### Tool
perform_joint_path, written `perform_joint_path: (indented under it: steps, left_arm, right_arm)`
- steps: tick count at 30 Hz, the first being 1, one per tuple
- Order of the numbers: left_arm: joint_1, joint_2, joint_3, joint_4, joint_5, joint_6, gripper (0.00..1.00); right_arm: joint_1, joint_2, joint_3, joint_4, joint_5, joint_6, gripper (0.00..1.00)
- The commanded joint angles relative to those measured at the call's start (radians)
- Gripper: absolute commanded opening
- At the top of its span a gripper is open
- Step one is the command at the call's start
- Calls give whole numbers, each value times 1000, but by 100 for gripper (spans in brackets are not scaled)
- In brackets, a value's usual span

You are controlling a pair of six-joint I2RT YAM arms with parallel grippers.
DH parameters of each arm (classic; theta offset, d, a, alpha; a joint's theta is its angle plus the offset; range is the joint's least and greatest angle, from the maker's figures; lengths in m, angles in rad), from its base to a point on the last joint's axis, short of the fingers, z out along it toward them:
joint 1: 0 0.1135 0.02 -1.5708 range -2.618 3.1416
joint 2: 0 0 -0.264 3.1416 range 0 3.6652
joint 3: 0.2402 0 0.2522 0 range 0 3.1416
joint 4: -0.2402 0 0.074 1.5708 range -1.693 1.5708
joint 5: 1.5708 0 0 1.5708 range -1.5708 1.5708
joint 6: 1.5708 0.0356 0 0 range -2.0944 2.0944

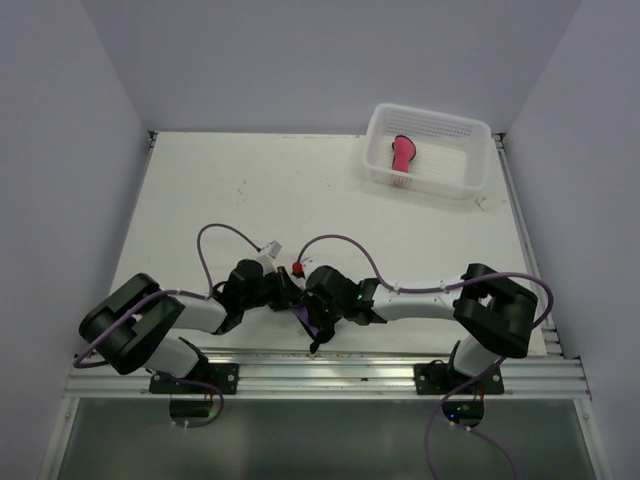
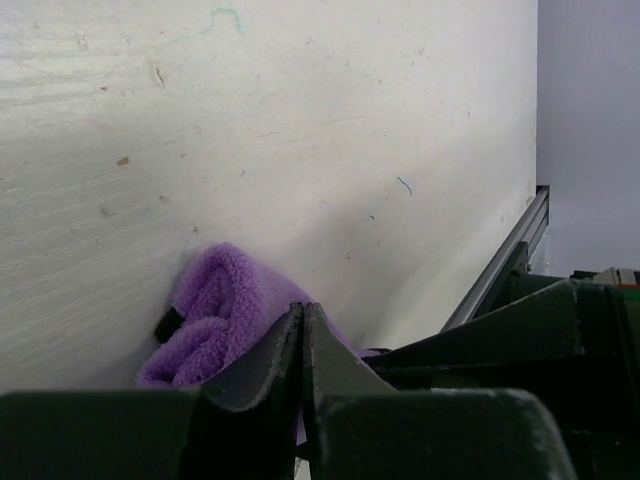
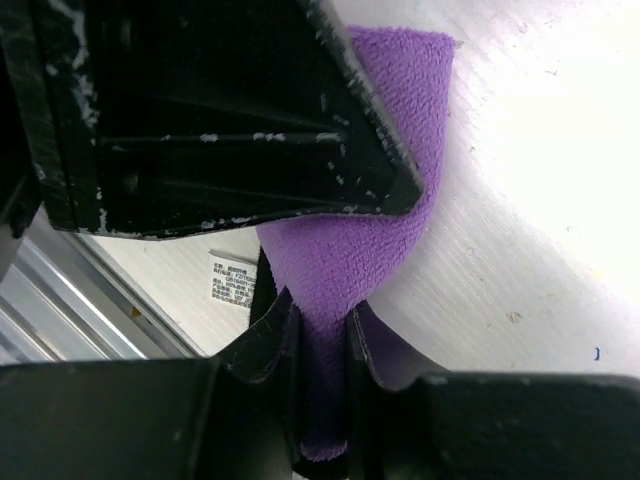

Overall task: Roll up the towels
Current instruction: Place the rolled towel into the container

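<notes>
A purple towel (image 1: 304,317) lies bunched at the table's near edge, between my two grippers. In the right wrist view the purple towel (image 3: 370,200) runs as a folded strip into my right gripper (image 3: 320,305), which is shut on it. A white care label (image 3: 232,280) and a black hem show beside it. My left gripper (image 2: 303,308) is shut, tips together, right against the purple towel (image 2: 215,310), whose plush folds bulge past the fingers. From the right wrist, the left gripper's black body (image 3: 200,120) covers the towel's upper part. A pink-red towel (image 1: 403,152) lies rolled in the basket.
The white perforated basket (image 1: 480,150) stands at the far right of the table. An aluminium rail (image 1: 330,362) runs along the near edge, just on the near side of both grippers, and the rail (image 2: 500,270) shows to the right in the left wrist view. Grey walls enclose the table.
</notes>
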Motion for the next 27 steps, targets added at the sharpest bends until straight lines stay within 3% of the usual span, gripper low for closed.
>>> perform_joint_path:
  steps: [1, 2, 5, 13, 18, 27]
  left_arm:
    - [23, -47, 72, -248, -101, 79, 9]
    - [30, -77, 133, -350, -113, 94, 16]
    - [75, -114, 261, -538, -167, 151, 22]
    - [311, -128, 444, -785, -119, 270, 25]
    - [383, -165, 537, -887, -128, 333, 26]
    - [396, -180, 629, -982, -243, 424, 27]
  right_arm:
    - [20, 16, -46, -191, 150, 27, 3]
    - [20, 4, -51, -197, 171, 36, 1]
    - [20, -38, -54, -237, 264, 53, 0]
    - [-1, -98, -11, -348, 507, 88, 0]
    - [-97, -128, 38, -336, 492, 16, 0]
    - [-275, -82, 286, -378, 456, -144, 0]
